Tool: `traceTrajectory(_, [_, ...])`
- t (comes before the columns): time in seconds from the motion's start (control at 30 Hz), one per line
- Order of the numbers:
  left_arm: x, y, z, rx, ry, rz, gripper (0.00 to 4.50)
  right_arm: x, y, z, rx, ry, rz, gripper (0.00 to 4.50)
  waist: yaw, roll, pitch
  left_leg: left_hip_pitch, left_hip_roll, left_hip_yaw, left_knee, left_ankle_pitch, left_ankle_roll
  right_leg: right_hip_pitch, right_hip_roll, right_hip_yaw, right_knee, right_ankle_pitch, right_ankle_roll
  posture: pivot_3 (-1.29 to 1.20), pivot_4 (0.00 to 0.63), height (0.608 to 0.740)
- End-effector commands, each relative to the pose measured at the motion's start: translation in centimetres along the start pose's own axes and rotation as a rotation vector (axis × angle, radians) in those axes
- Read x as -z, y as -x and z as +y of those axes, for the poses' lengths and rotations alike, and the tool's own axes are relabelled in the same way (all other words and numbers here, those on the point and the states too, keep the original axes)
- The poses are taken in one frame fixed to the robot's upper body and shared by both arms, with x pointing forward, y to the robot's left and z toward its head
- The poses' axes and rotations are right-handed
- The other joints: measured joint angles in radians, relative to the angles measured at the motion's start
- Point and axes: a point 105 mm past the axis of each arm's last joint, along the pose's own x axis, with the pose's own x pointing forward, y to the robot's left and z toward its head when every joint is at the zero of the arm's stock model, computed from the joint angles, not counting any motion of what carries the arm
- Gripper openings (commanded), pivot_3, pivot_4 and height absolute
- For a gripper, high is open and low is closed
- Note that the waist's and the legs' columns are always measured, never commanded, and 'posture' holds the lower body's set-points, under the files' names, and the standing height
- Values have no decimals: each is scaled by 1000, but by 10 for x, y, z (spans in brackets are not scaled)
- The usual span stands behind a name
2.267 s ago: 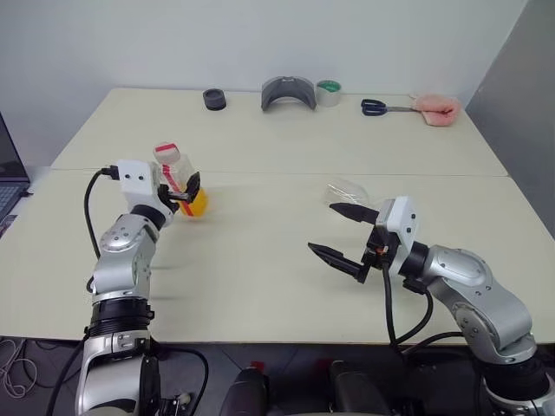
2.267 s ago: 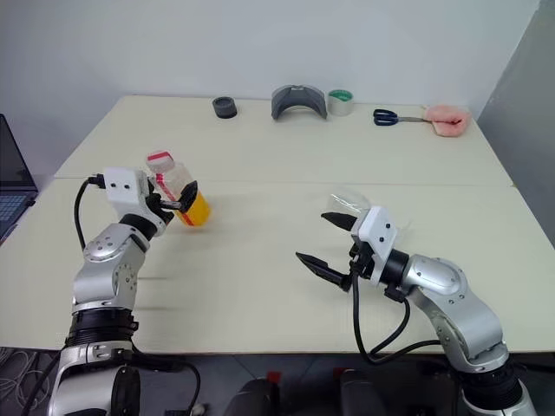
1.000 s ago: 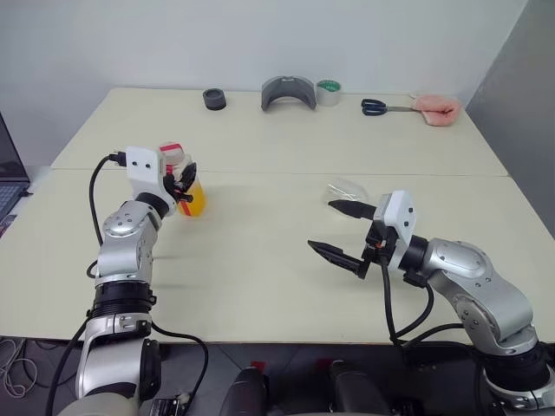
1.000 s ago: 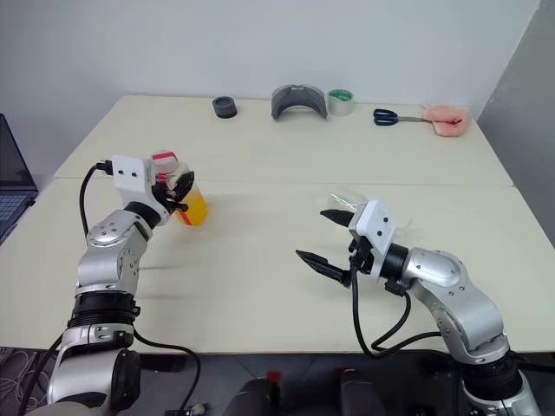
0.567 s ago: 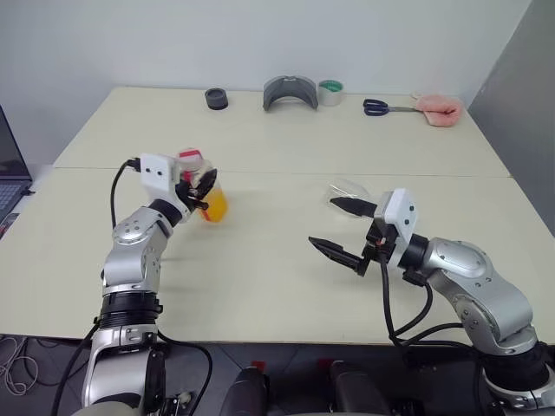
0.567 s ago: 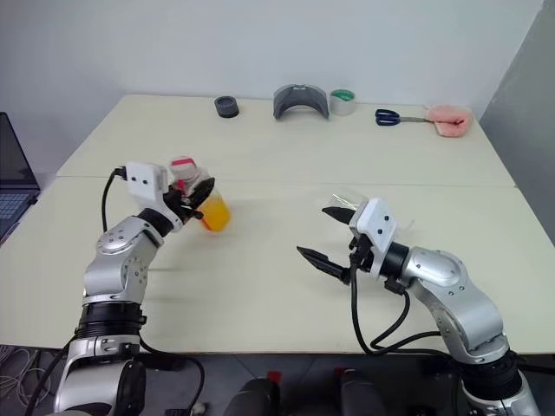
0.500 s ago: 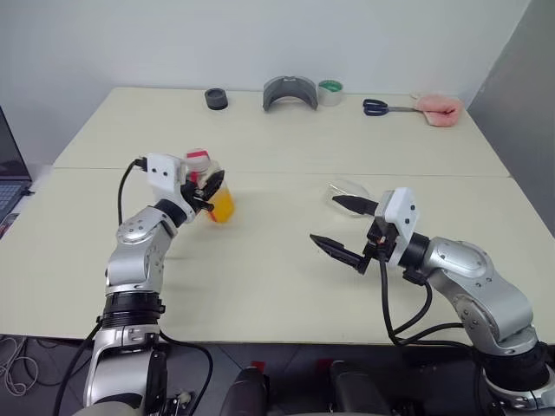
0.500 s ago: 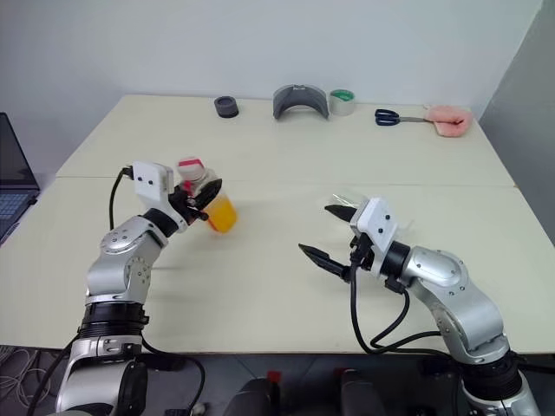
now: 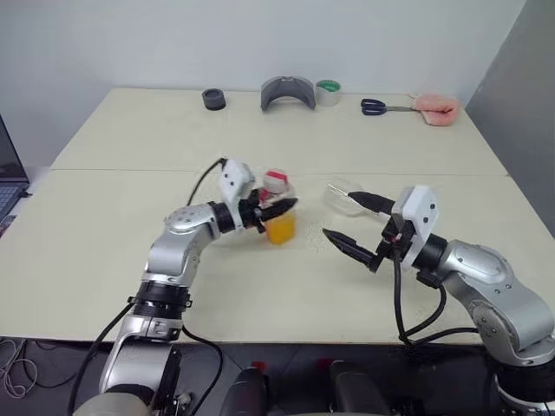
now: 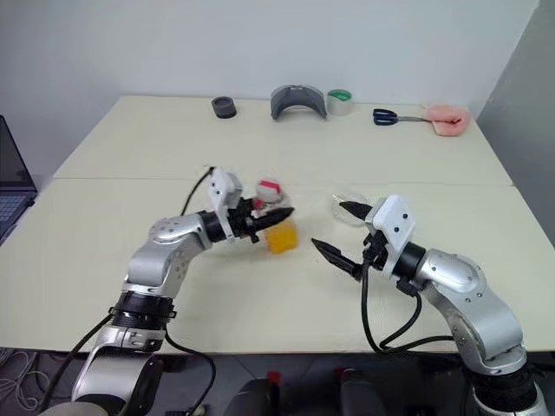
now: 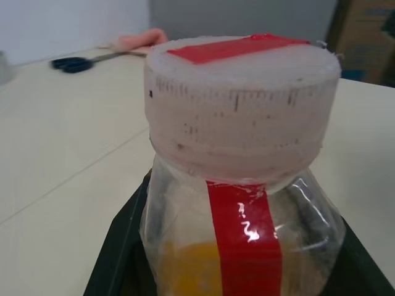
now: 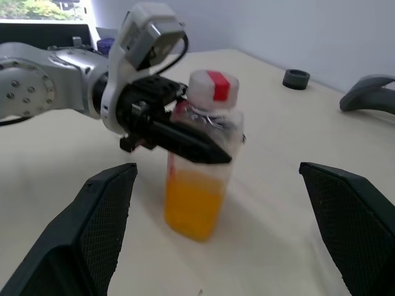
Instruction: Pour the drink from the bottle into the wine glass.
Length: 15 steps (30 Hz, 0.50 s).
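The bottle [image 9: 279, 213] stands upright near the table's middle, red-pink cap [image 9: 276, 180] on top, with the orange drink [image 9: 281, 230] filling its lower part. My left gripper [image 9: 277, 206] is shut on the bottle's upper body from the left. In the left wrist view the cap [image 11: 241, 105] and red label strip [image 11: 244, 234] are close up. My right gripper [image 9: 351, 224] is open just to the bottle's right, with nothing between its fingers. The wine glass [image 9: 341, 191] shows partly behind that gripper's far finger and seems to lie on its side.
Along the table's far edge lie a black ring [image 9: 213, 99], a grey curved piece [image 9: 288, 92], a tape roll [image 9: 328, 92], scissors [image 9: 377, 107] and a pink cloth [image 9: 436, 108]. A laptop [image 9: 4, 173] stands at the left edge.
My left gripper has carried the bottle to the right, from the left side of the table to the middle, close to the right gripper. The right gripper has stayed open and nearly still.
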Motion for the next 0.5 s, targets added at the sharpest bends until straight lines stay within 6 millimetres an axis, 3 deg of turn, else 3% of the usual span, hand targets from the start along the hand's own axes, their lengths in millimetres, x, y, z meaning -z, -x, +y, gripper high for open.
traceTrajectory(0.03, [-25, -13, -6, 82, -107, -59, 1799, -18, -10, 5, -38, 14, -20, 4500, 0, 0, 0, 0, 0, 0, 0, 0, 0, 0, 0, 0, 0, 0, 0, 0, 150, 740])
traceTrajectory(0.17, [-26, -20, -11, 142, -132, -61, 1799, -30, -26, 1, -27, -12, -56, 4500, 0, 0, 0, 0, 0, 0, 0, 0, 0, 0, 0, 0, 0, 0, 0, 0, 150, 740])
traceTrajectory(0.5, [-23, -22, -14, 178, -161, -65, 1799, -35, -53, -2, 6, -20, -81, 4500, 1, 0, 0, -1, -1, 0, 0, 0, 0, -1, -1, 0, 0, 0, 0, 0, 150, 740])
